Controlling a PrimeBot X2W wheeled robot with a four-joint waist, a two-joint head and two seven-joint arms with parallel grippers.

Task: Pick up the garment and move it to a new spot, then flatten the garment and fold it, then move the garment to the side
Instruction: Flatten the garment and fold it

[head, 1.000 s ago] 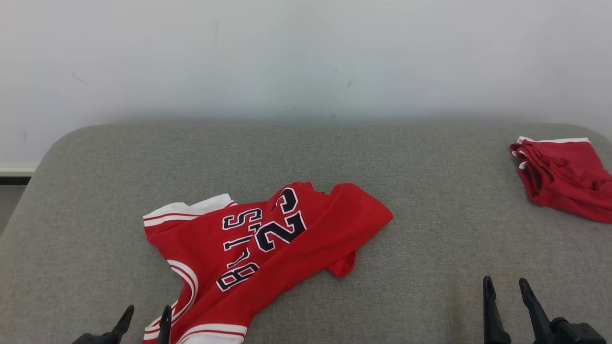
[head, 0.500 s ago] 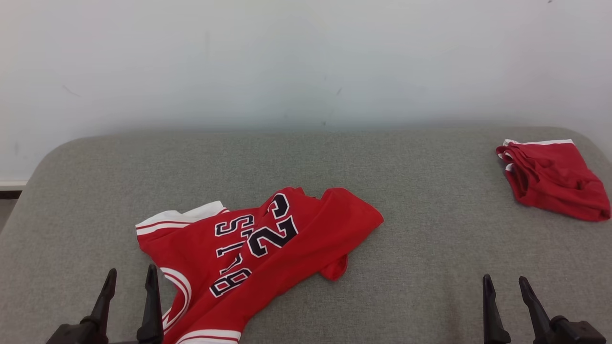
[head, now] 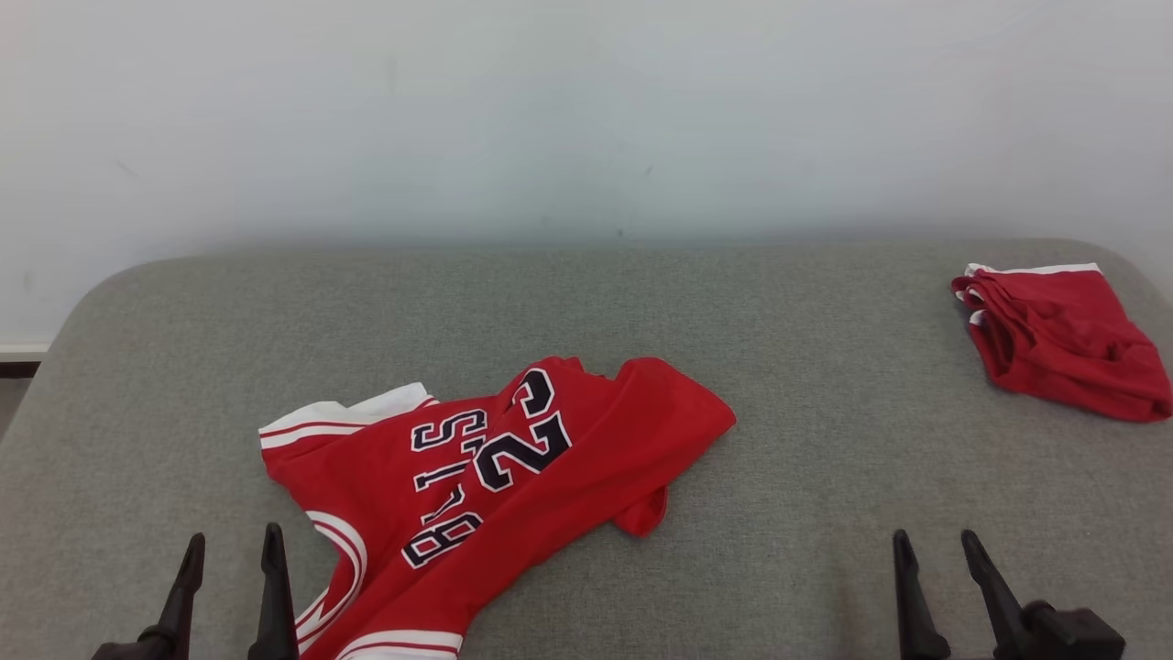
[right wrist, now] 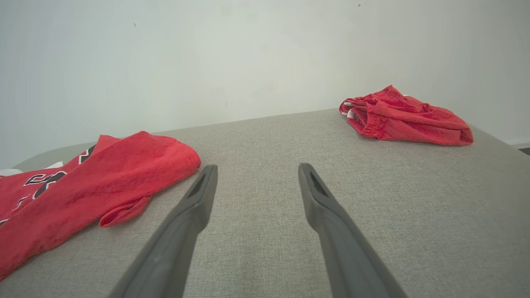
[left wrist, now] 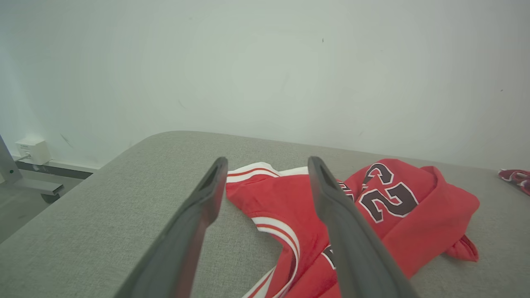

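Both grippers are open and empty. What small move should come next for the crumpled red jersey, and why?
Probably ease the left gripper forward and down onto the jersey beside it. That gripper is open and stands by the white-trimmed armhole; the right gripper is apart from it, over bare cushion.

Red jersey (head: 550, 486) with white-striped trim and dark numbers — 23, it seems — lies rumpled and partly folded over itself, left of centre on the grey cushion (head: 806, 330)

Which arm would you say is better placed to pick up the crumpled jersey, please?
Left, probably: the left gripper is open beside the jersey, while the right gripper sits over the grey surface, well apart from it.
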